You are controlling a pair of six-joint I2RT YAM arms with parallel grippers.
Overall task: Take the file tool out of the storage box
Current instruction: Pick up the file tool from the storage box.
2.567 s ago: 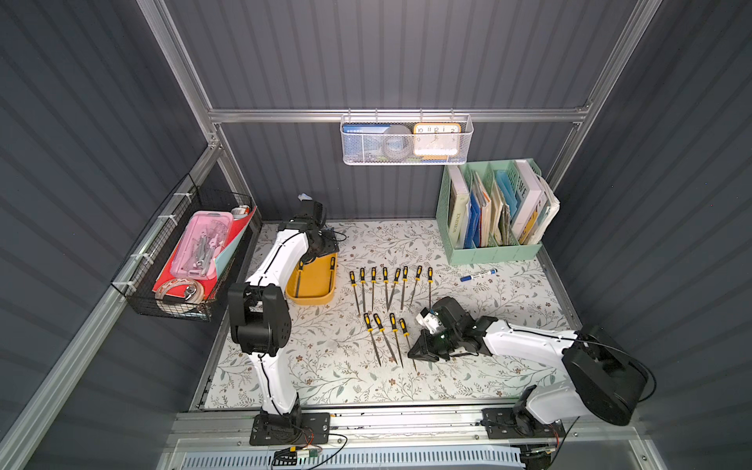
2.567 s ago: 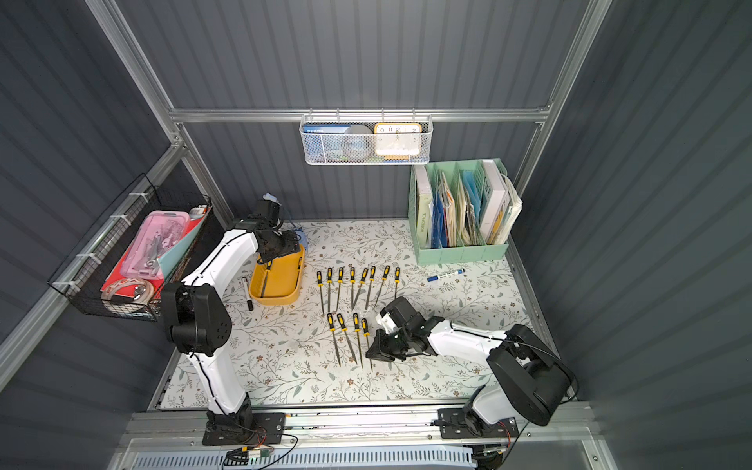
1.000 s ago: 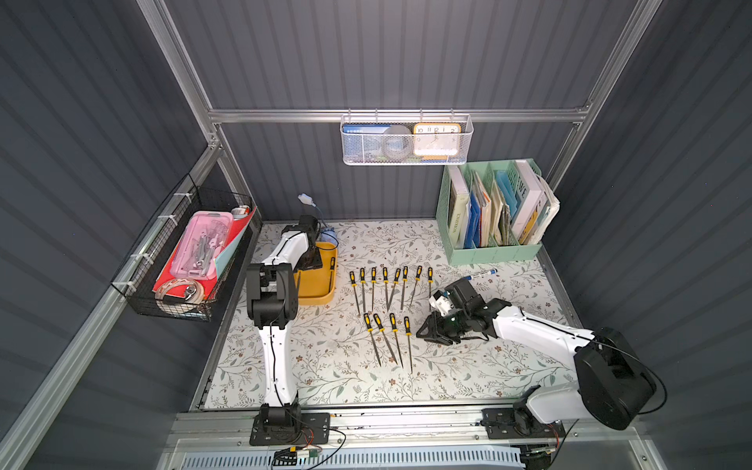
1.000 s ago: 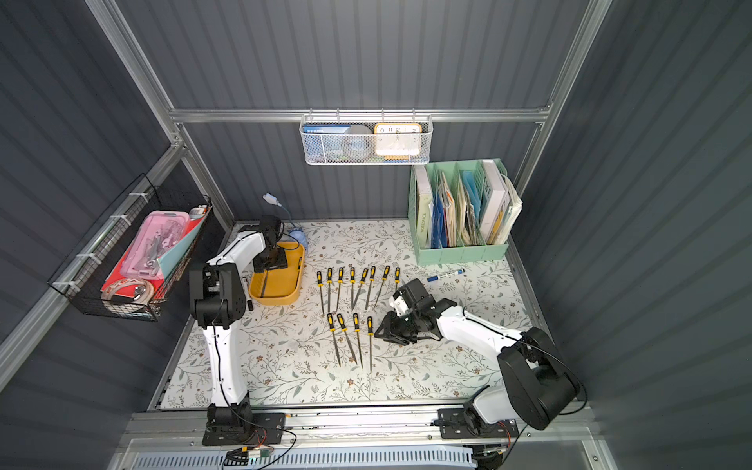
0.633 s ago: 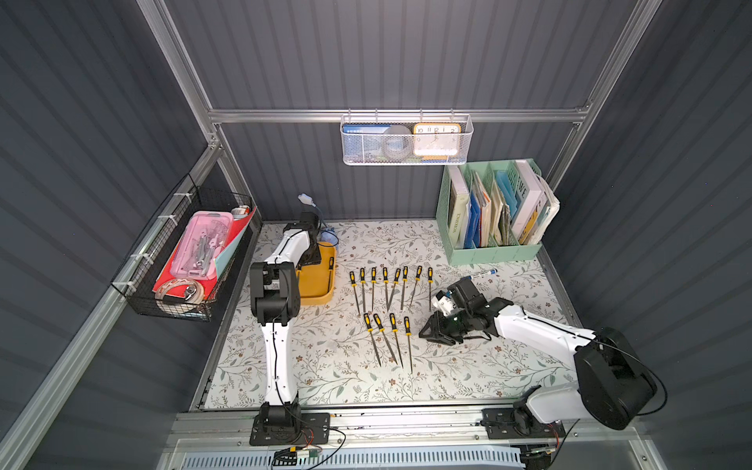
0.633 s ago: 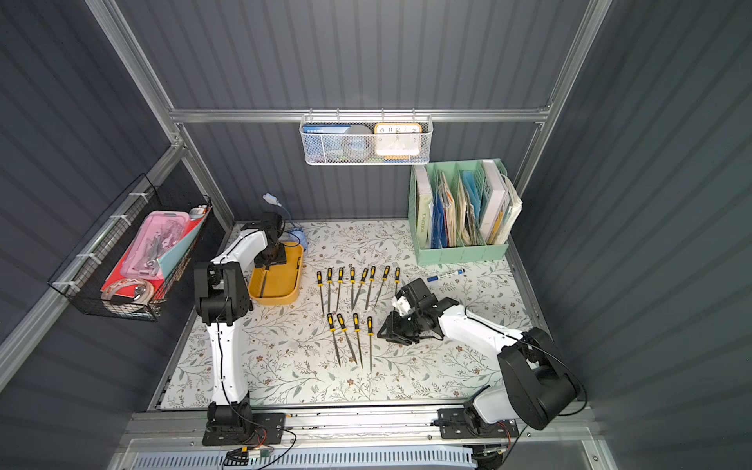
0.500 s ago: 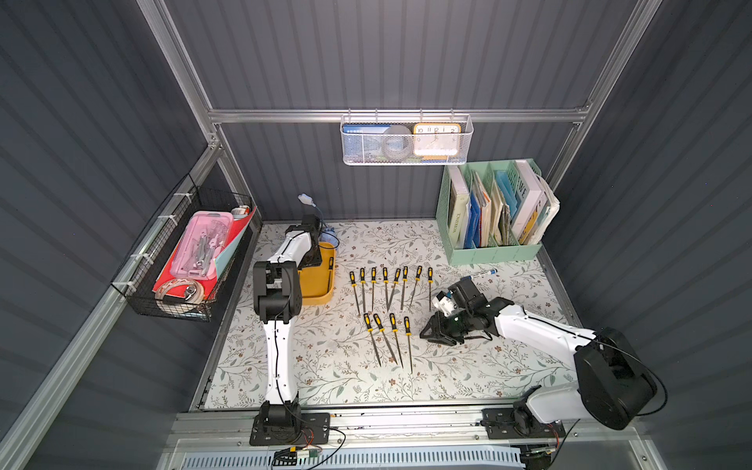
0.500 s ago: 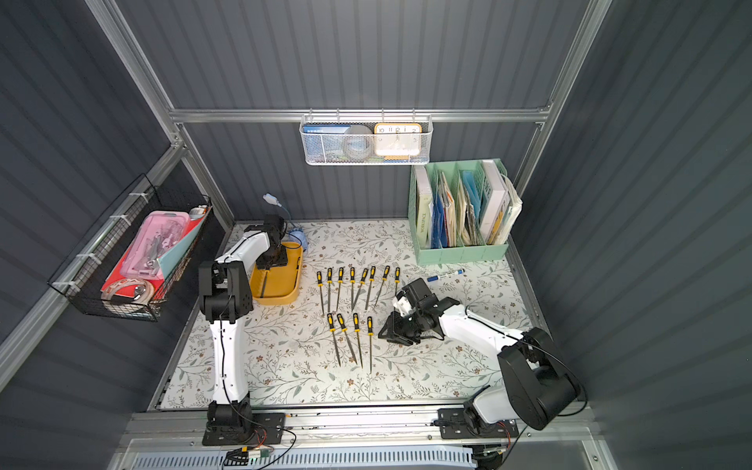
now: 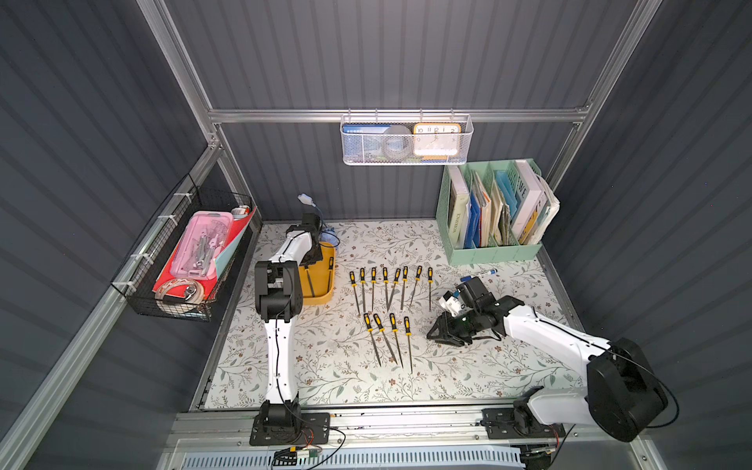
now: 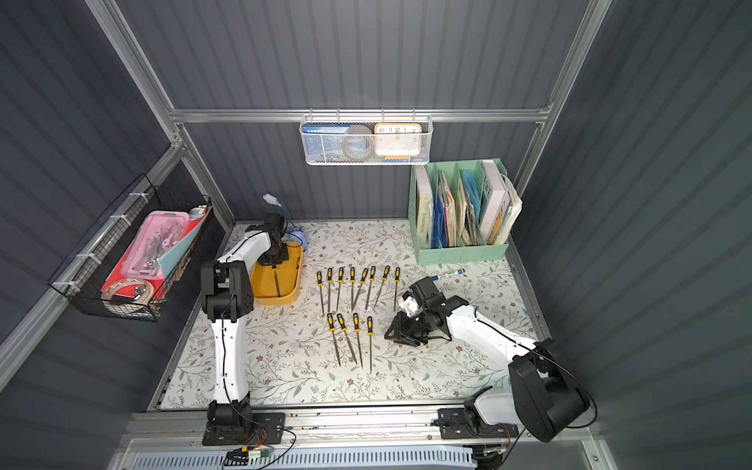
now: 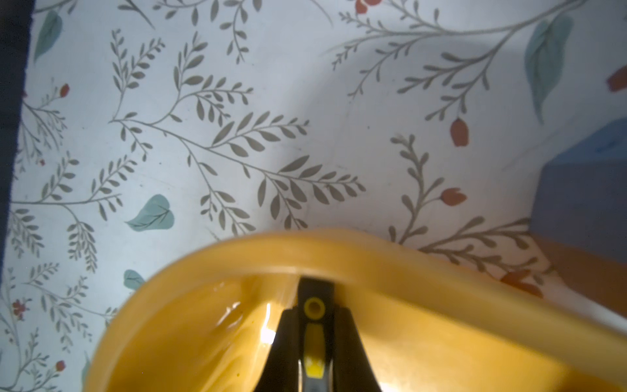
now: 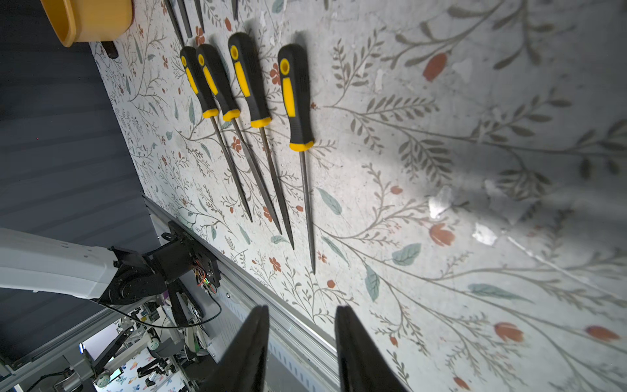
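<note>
The mustard-yellow storage box (image 9: pixel 320 296) (image 10: pixel 268 289) stands at the back left of the table. My left gripper (image 9: pixel 311 260) (image 10: pixel 274 260) reaches down into its far end. In the left wrist view the left gripper (image 11: pixel 315 309) is shut on the black-and-yellow handle of a file tool (image 11: pixel 314 292) that lies against the box wall (image 11: pixel 339 251). The file's shank (image 10: pixel 277 283) lies along the box floor. A second file (image 9: pixel 330 272) lies by the box's right wall. My right gripper (image 9: pixel 433 333) (image 12: pixel 300 309) hovers low over the table, open and empty.
Several files lie in a back row (image 9: pixel 390 285) and a front row (image 9: pixel 388 337) on the floral mat, just left of the right gripper. A mint-green file organiser (image 9: pixel 492 252), a blue marker (image 9: pixel 480 275), a black wire basket (image 9: pixel 191 260) and a hanging white mesh basket (image 9: pixel 407 140) surround the table.
The left jaws have closed on the file handle inside the box. The left arm's elbow has swung slightly. The right arm has moved back to the right, and its gripper has opened.
</note>
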